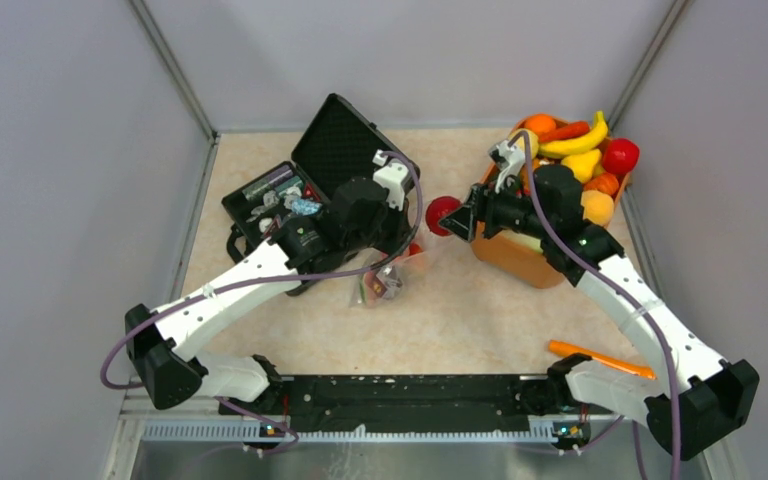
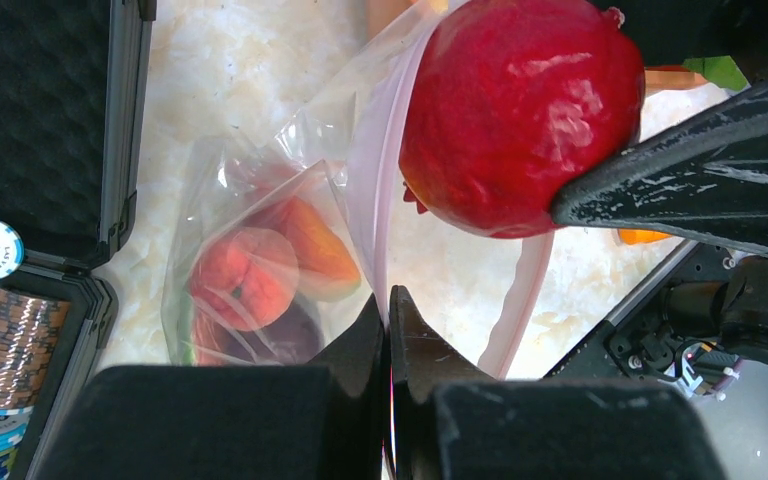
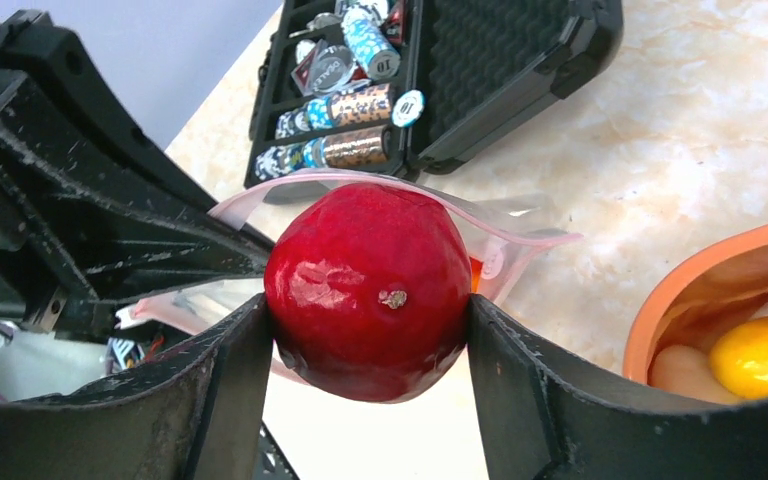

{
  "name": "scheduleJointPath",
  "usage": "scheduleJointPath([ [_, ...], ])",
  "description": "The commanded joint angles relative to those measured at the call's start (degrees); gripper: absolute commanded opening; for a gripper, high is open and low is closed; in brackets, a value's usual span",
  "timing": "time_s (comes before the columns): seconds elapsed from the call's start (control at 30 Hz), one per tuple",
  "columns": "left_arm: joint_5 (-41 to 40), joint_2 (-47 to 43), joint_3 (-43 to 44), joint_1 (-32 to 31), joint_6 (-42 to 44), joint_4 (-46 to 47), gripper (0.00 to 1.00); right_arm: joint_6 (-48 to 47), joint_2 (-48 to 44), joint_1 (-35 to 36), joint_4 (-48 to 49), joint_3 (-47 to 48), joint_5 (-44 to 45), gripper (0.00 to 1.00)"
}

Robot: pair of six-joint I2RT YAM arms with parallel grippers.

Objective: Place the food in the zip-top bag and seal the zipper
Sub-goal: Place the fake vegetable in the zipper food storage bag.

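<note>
Two arms meet near the middle of the overhead view. The right gripper (image 3: 368,335) has both fingers pressed against the sides of a red pomegranate (image 3: 368,290), holding it off the table (image 1: 480,310) just left of an orange bowl (image 1: 510,262). The pomegranate sits right at the open mouth of the bag (image 2: 260,200); whether it touches the plastic cannot be told.

The left gripper (image 2: 390,300) has its fingers closed together, pinching the near rim of the bag's mouth. From there the pink zipper strip (image 2: 368,200) runs up the left wrist frame and loops behind the pomegranate, so the mouth stands unsealed. The bag's body lies on the table at the centre left of that frame, with a peach (image 2: 245,280) and a dark purple piece (image 2: 295,335) inside.

At the upper right of the overhead view, the bowl holds more food, among it a banana (image 1: 575,140). An open black case (image 1: 345,140) holding poker chips (image 3: 355,100) lies at the upper left, just beside the bag. An orange stick (image 1: 600,358) lies at the lower right, well apart from the bag.
</note>
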Motion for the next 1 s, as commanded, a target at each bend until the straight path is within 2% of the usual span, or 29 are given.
scheduleJointPath([
  [0.0, 1.0, -0.1, 2.9, 0.3, -0.1, 2.2, 0.0, -0.8, 0.6, 0.8, -0.3, 3.4, 4.9, 0.68],
  [0.3, 0.7, -0.6, 2.7, 0.3, -0.3, 2.2, 0.0, -0.5, -0.4, 0.8, 0.3, 3.1, 4.8, 0.71],
  [0.57, 0.8, -0.2, 2.7, 0.3, -0.3, 2.2, 0.0, -0.8, 0.5, 0.8, 1.8, 2.7, -5.4, 0.75],
  [0.8, 0.3, -0.6, 2.7, 0.3, -0.4, 2.0, 0.0, 0.0, -1.5, 0.8, 1.9, 2.2, 2.3, 0.75],
  [0.97, -1.2, -1.8, 1.8, 0.3, -0.3, 2.4, 0.0, 0.0, -6.7, 0.8, 3.4, -0.2, 13.4, 0.75],
])
